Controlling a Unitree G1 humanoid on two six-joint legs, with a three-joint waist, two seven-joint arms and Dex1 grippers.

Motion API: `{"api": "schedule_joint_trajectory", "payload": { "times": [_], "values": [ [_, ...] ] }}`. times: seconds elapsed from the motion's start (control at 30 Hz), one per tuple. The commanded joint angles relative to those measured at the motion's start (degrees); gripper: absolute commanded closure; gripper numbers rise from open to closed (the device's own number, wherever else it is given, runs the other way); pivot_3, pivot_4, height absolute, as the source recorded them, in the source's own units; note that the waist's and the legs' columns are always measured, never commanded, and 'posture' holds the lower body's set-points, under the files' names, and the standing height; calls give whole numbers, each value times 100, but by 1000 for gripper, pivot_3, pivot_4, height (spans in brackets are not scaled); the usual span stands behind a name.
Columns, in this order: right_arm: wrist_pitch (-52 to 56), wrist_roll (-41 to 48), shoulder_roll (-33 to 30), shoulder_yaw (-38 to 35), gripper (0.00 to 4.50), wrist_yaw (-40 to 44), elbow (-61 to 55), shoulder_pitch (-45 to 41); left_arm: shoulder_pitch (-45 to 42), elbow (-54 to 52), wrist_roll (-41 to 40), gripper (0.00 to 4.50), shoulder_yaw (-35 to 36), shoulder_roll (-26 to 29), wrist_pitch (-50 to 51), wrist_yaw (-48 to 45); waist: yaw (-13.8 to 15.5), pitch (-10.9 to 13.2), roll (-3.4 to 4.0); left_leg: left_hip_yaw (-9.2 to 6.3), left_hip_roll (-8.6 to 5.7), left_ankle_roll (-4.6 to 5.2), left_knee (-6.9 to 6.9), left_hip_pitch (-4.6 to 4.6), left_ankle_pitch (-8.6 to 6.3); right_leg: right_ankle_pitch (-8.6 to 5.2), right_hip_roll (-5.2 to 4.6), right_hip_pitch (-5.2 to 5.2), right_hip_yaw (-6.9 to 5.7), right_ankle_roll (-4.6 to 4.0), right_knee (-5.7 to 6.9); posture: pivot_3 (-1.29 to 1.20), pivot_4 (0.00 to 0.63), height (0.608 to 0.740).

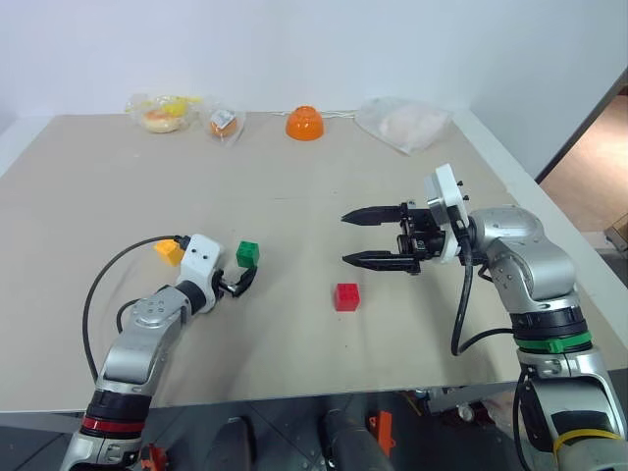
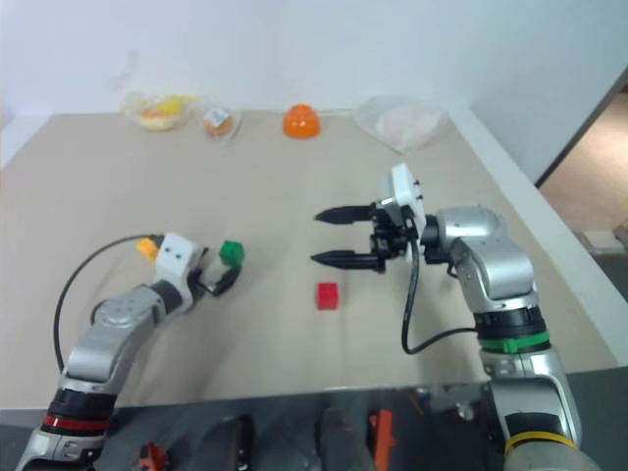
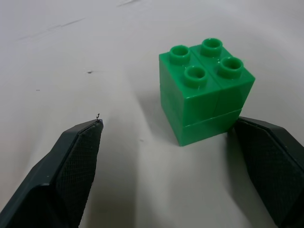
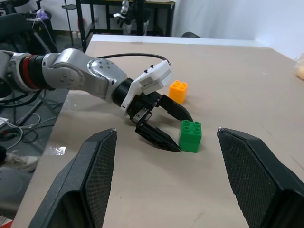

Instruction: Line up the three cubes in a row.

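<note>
Three studded cubes lie scattered on the tan surface (image 1: 324, 196), the row not yet formed. Nearest the robot's edge, the red cube (image 1: 346, 296) sits alone, well apart from the green cube (image 1: 247, 254) and toward the right arm's side. The left gripper (image 1: 240, 282) rests low at the green cube, its two black fingers spread wide to either side of the block; one finger (image 3: 266, 161) looks to be touching or almost touching a lower corner, the other stands clear, and nothing is clamped. To the left of the green cube, on the far side of the left wrist, lies the yellow-orange cube (image 1: 169, 251), near it but not in line with the red one. The right gripper (image 1: 373, 236) hangs above the surface, beyond the red cube, its fingers parted and empty, pointing toward the green cube. Far back from the green cube, an orange bowl (image 1: 305, 123) and several plastic bags (image 1: 404, 124) lie along the rear edge. By appearances, the work is at an early stage: no cube held, all three to be aligned.
</note>
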Motion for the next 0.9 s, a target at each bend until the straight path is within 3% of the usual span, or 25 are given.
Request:
{"api": "schedule_joint_trajectory", "payload": {
  "times": [0.03,0.33,0.37,0.63,0.9],
  "values": [
    [-73,46,41,-43,991,-59,-151,-26,-170,-125,82,0,-3,-80,175,189,1,0,0,0,0,0,0,0,0,0,0,0,0,0,0,0,150,740],
    [-137,9,57,-48,991,-106,-166,80,-369,-187,144,0,23,-303,467,471,2,0,0,-3,-2,0,0,0,0,0,0,2,0,1,0,0,150,740],
    [-143,5,58,-47,963,-112,-168,93,-392,-181,102,518,42,-326,444,445,2,0,0,-3,-2,0,1,0,0,0,0,2,0,1,0,0,150,740],
    [-162,4,34,-54,963,-117,-172,130,-474,-152,42,3207,35,-314,441,307,1,0,0,-3,-2,0,-2,-1,0,0,1,-1,0,1,0,0,150,740],
    [-137,27,-7,-76,963,-102,-248,179,-708,220,-189,3225,177,149,-458,-725,0,0,0,-3,-2,0,-1,-2,0,0,1,-2,0,1,0,0,150,740]
  ]
}}
